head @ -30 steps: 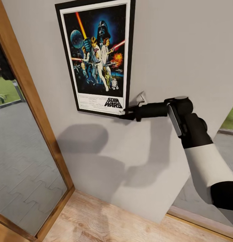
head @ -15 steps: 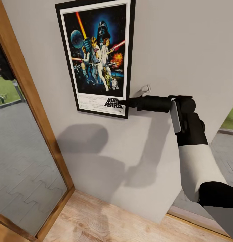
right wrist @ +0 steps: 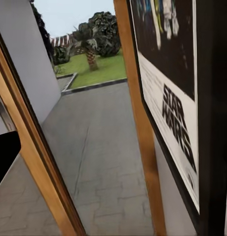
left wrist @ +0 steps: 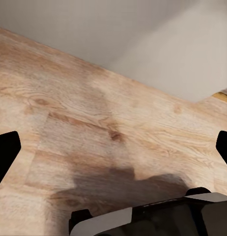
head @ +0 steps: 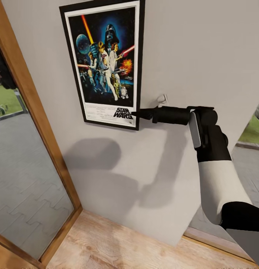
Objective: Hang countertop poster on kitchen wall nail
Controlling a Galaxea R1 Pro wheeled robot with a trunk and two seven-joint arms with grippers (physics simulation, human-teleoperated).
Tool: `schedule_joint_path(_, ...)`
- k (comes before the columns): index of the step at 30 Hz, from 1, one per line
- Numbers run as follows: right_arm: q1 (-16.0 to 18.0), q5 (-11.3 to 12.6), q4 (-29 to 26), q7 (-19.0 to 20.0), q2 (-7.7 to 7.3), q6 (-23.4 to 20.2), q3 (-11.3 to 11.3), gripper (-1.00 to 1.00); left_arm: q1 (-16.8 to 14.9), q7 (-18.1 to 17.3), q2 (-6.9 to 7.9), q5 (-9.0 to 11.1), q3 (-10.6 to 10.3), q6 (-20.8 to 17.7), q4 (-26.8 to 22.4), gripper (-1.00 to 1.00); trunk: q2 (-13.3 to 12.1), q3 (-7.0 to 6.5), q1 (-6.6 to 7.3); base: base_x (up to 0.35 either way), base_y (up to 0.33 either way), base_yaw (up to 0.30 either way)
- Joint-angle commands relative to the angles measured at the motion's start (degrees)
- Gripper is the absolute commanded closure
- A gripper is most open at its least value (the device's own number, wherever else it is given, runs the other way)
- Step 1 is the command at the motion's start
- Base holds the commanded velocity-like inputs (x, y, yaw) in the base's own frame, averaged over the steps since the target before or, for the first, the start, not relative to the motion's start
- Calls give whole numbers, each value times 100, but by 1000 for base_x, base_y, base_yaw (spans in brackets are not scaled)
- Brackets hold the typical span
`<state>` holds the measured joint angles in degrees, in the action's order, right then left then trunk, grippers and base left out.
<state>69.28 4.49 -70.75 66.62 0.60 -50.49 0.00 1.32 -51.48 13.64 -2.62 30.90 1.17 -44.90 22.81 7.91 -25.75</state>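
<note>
Poster (head: 105,63) sits flat on the wall at eleven o'clock, having slid slightly toward nine since a moment ago; judging by that, hanging is nearly finished. Right gripper (head: 136,113) is open beside its lower-right corner.

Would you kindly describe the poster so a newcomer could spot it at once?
Start at the grey wall right of the wood-framed glass door. The poster hangs there, the right gripper at its lower corner. Its black frame, white border and "STAR WARS" title mark it out.
</note>
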Motion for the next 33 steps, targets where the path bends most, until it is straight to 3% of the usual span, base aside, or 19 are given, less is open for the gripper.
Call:
schedule_joint_path(1,6,34,2,-9,1,-45,0,-100,0,-20,-2,-28,13,12,-10,-100,12,11,-3,-29,-29,0)
schedule_joint_path(12,6,34,1,-9,1,-44,0,-100,0,-20,-2,-28,13,13,-4,-100,12,11,-3,-54,-8,0)
schedule_joint_path(28,-2,101,4,-3,1,-40,-9,-100,0,-20,-2,-28,12,15,-2,-100,12,11,-3,-320,0,0)
schedule_joint_path(31,-118,221,-12,5,1,-35,-9,-100,0,-25,-2,-28,12,15,-3,-100,12,11,-3,-338,0,0)
schedule_joint_path(33,-491,396,-230,18,-6,-19,-16,-100,0,-36,2,-28,16,14,-2,-100,12,11,-3,-338,0,0)
